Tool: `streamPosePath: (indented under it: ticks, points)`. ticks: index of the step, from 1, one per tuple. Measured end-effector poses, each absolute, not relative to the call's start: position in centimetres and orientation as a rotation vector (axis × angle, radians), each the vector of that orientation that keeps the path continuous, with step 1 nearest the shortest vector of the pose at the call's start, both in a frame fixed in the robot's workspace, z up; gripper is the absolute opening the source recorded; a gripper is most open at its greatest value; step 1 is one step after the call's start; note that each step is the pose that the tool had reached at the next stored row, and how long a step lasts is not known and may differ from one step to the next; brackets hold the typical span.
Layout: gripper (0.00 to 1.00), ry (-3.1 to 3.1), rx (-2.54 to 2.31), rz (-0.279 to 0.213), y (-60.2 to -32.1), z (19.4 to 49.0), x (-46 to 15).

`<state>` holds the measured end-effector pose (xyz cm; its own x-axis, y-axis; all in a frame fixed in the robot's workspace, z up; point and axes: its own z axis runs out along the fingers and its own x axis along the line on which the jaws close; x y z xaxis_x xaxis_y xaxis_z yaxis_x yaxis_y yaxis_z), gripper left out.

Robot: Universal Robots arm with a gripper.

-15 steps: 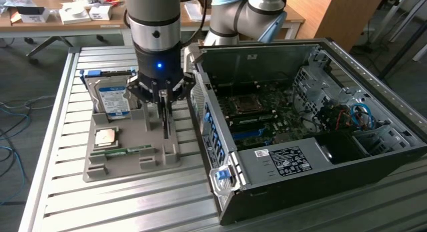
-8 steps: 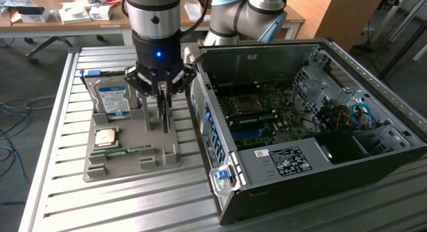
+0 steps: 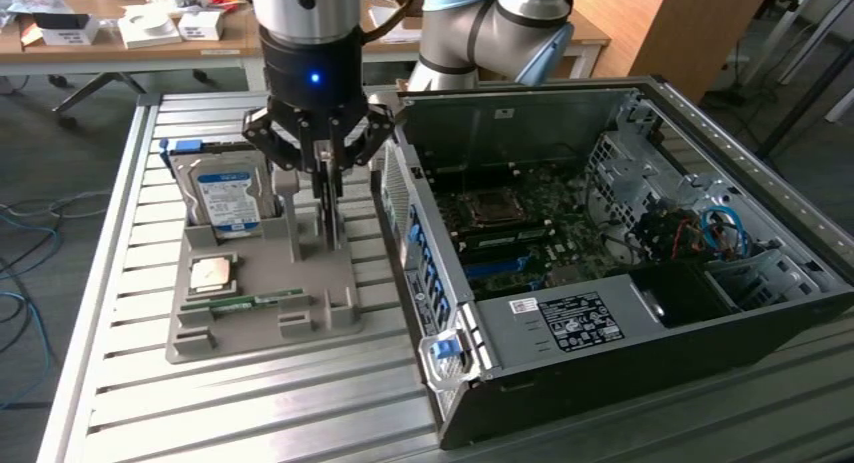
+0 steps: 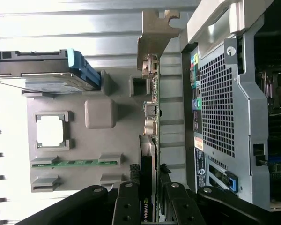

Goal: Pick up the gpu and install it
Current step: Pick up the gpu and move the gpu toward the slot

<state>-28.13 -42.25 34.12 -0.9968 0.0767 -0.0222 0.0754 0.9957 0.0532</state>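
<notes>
Hovering over a grey plastic tray (image 3: 267, 328), the black gripper (image 3: 323, 168) straddles a thin dark gpu (image 4: 150, 117) (silvery metal bracket at one end). Narrow-set jaws seemingly pinch the card.

Narrow gap mid-frame: the end effector (image 3: 324, 171), clamped on the gpu (image 3: 328, 221), sits between the upright hard drive (image 3: 227, 195) at left and the computer case (image 3: 416, 245) wall at right; table (image 3: 267, 403) slats lower left lie open
</notes>
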Motion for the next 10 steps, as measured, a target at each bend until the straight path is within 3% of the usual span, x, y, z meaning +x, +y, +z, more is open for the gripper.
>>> streamPosePath:
  ticks: [10]
  points:
    - [0.26,3.114,0.119,0.081,-42.2,37.6,-28.1]
